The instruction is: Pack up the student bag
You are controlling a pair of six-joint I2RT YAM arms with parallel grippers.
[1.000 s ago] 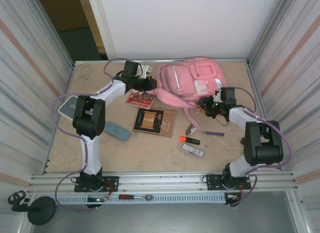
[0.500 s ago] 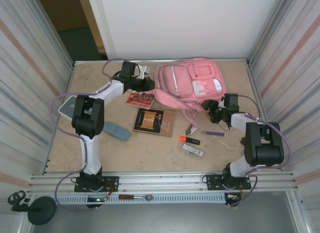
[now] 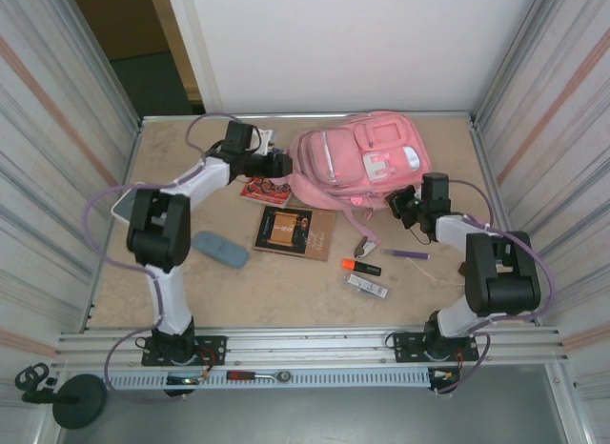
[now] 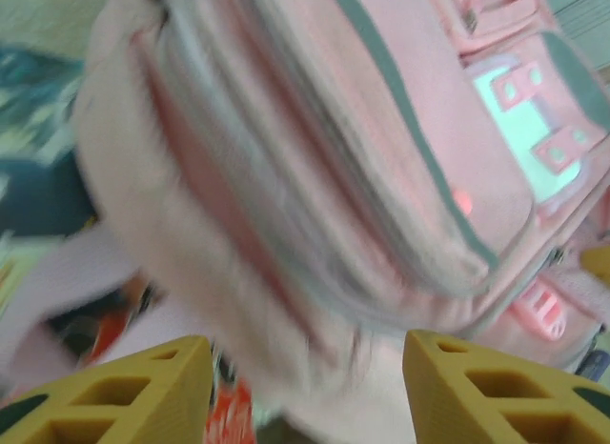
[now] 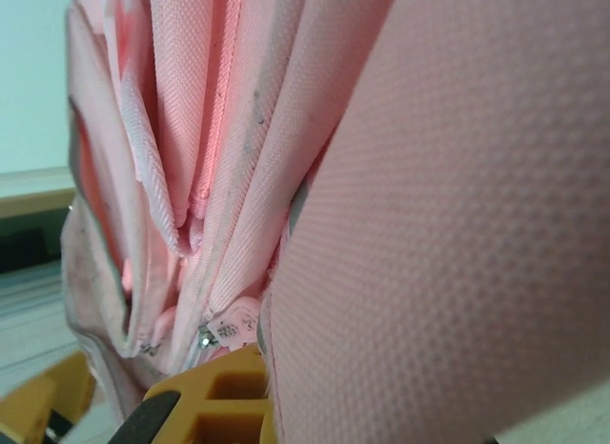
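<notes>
The left claw (image 4: pixel 300 366) opened; right claw (image 3: pixel 395 202) closed on student bag (image 3: pixel 357 163).

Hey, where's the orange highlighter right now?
In the top view, the orange highlighter lies on the table right of centre, right of the brown notebook and just below the purple pen.

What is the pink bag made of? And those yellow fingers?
The student bag looks like soft woven cloth: tiny weave bumps and folds show. The left gripper has fingers of matte yellow plastic, probably, moulded with hollow cells.
</notes>
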